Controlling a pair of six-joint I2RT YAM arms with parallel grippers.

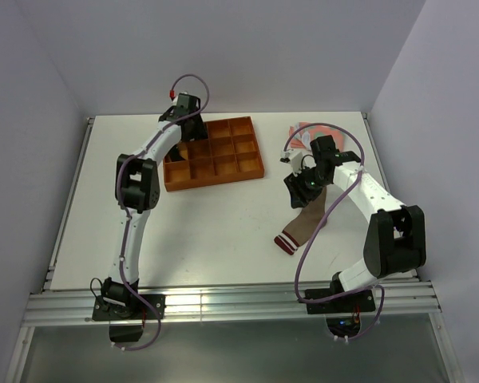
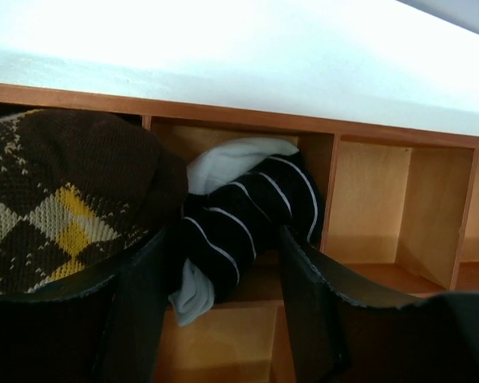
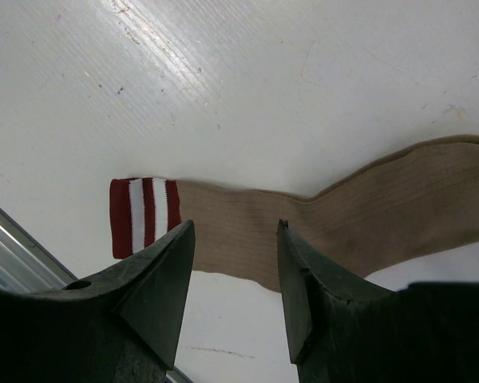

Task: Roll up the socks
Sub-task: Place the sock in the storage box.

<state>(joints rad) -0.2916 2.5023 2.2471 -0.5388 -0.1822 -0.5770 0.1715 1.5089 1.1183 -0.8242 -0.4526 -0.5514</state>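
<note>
The black sock with thin white stripes (image 2: pixel 239 211) lies rolled in a compartment of the orange tray (image 1: pixel 251 171), white lining showing at its ends. My left gripper (image 2: pixel 223 239) hangs over that back-left compartment with its jaws open on either side of the roll; the right finger stands off it. The tan-brown sock (image 3: pixel 367 215) lies flat on the table, its maroon-and-white cuff (image 3: pixel 144 211) toward the near edge. My right gripper (image 3: pixel 234 227) hovers open just above the sock's leg, holding nothing. From above, the tan sock (image 1: pixel 303 225) stretches below the right gripper (image 1: pixel 303 187).
A brown checkered rolled sock (image 2: pixel 56 199) fills the tray compartment left of the black one. Flat pink-and-white socks (image 1: pixel 303 132) lie at the back right behind the right arm. The metal rail (image 3: pixel 16 247) of the table's near edge runs close to the tan sock's cuff.
</note>
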